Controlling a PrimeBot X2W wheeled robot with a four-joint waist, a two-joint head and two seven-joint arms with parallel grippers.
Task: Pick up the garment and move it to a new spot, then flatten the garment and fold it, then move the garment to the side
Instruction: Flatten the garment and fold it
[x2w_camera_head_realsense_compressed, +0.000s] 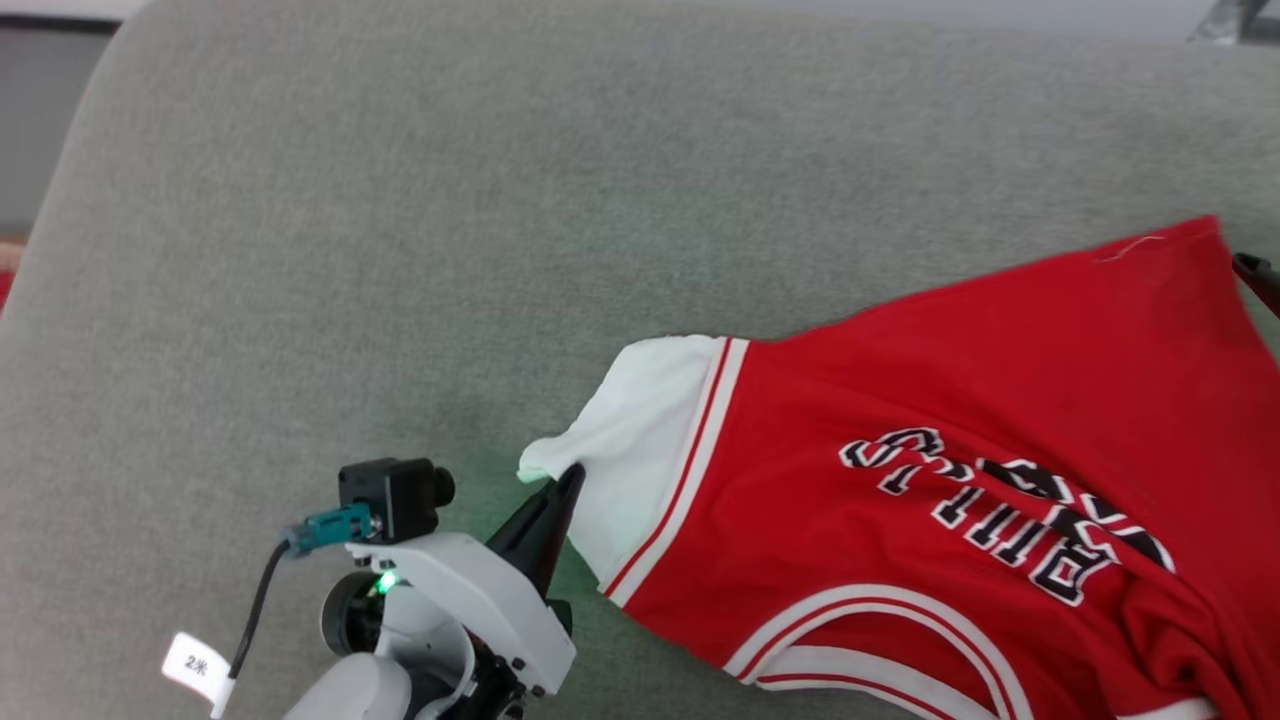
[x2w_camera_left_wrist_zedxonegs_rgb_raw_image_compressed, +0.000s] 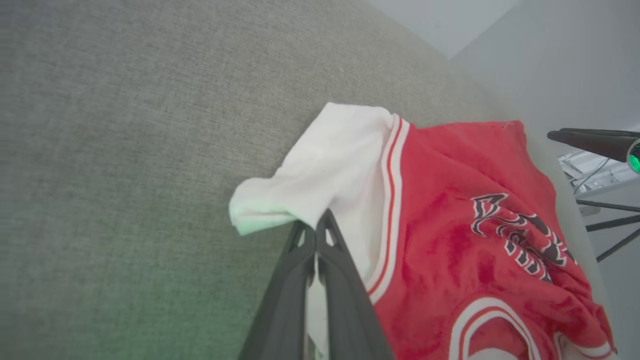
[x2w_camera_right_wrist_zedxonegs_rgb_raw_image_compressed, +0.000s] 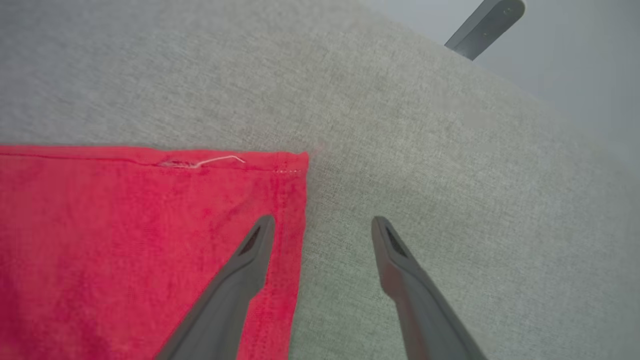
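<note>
The garment (x2w_camera_head_realsense_compressed: 900, 380), a red jersey with white sleeves and a black "BULLS" print, lies spread on the grey cloth-covered table (x2w_camera_head_realsense_compressed: 400, 250), toward the right. My left gripper (x2w_camera_head_realsense_compressed: 568, 478) is shut on the edge of its white sleeve (x2w_camera_left_wrist_zedxonegs_rgb_raw_image_compressed: 325, 165), and white cloth shows between the closed fingers (x2w_camera_left_wrist_zedxonegs_rgb_raw_image_compressed: 345, 280). My right gripper (x2w_camera_right_wrist_zedxonegs_rgb_raw_image_compressed: 322, 222) stands open just over the garment's red hem corner (x2w_camera_right_wrist_zedxonegs_rgb_raw_image_compressed: 280, 175). One of its fingers is above the red cloth and the other above bare table. A dark finger (x2w_camera_head_realsense_compressed: 1255, 272) of it shows at the head view's right edge.
The table's rounded far-left corner (x2w_camera_head_realsense_compressed: 110, 60) drops off to the floor. Beyond its far edge, a grey metal bar (x2w_camera_right_wrist_zedxonegs_rgb_raw_image_compressed: 485, 22) and dark stand legs (x2w_camera_left_wrist_zedxonegs_rgb_raw_image_compressed: 610, 220) are visible. Bare grey surface stretches left of and behind the garment.
</note>
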